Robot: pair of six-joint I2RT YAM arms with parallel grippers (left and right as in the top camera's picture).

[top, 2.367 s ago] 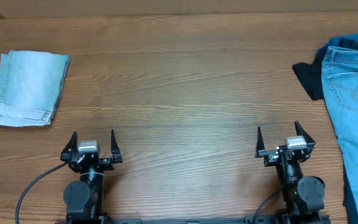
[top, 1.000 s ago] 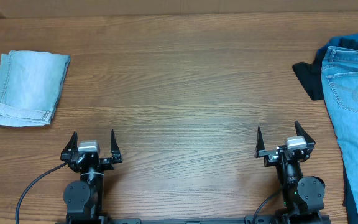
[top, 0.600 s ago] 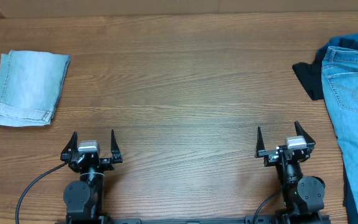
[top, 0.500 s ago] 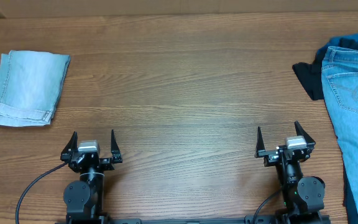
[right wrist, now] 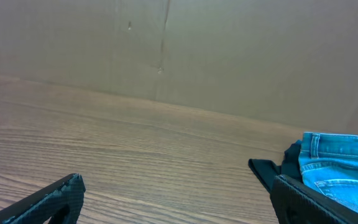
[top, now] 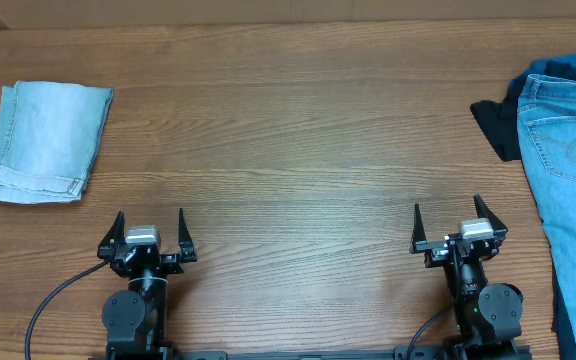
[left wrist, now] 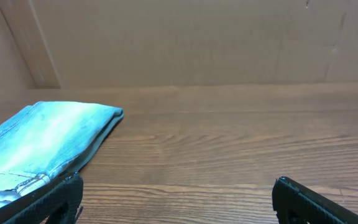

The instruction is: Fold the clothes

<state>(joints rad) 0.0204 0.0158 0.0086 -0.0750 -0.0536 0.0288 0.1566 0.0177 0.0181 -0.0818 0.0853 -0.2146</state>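
L gripper (top: 149,216) & R gripper (top: 447,205): fingers (top: 182,232) wide, holding nothing. Folded pale denim (top: 46,142) at worktop (top: 298,150) far left; jeans (top: 573,190) unfolded at right edge, over dark garment (top: 496,125), prob. navy

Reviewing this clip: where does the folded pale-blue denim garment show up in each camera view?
Overhead: the folded pale-blue denim garment lies at the far left, in the upper half of the frame.
Left wrist: lower left of the frame, running off the left edge.
Right wrist: not in it.
Shared landmark: the brown wood-grain table, visible in all three views.
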